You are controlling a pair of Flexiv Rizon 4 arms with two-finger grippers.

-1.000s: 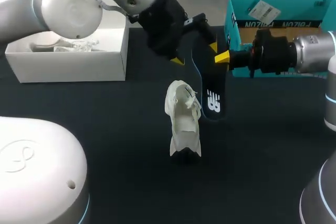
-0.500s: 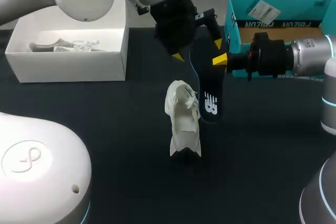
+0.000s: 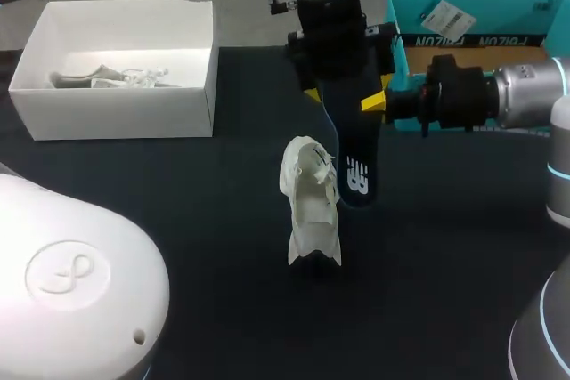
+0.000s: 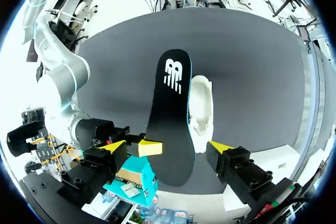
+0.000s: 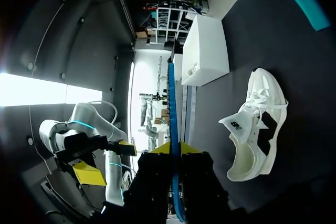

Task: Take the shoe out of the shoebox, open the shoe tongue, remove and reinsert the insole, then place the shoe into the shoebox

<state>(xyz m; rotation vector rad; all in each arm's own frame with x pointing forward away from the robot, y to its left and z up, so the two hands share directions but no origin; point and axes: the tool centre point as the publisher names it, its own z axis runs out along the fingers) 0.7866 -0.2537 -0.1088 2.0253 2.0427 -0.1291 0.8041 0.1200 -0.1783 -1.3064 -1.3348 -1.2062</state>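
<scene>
The left gripper [image 4: 167,147] has swung across to straddle the insole [image 3: 354,162], fingers wide apart and touching nothing. The right gripper [image 5: 175,149] stays pinched on the insole's edge, holding it up just beside the white shoe [image 3: 312,211], which rests on the dark table [image 3: 178,211] outside the teal shoebox [image 3: 481,20].

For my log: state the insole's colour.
Insole: black, white logo; left wrist view shows it best.
</scene>
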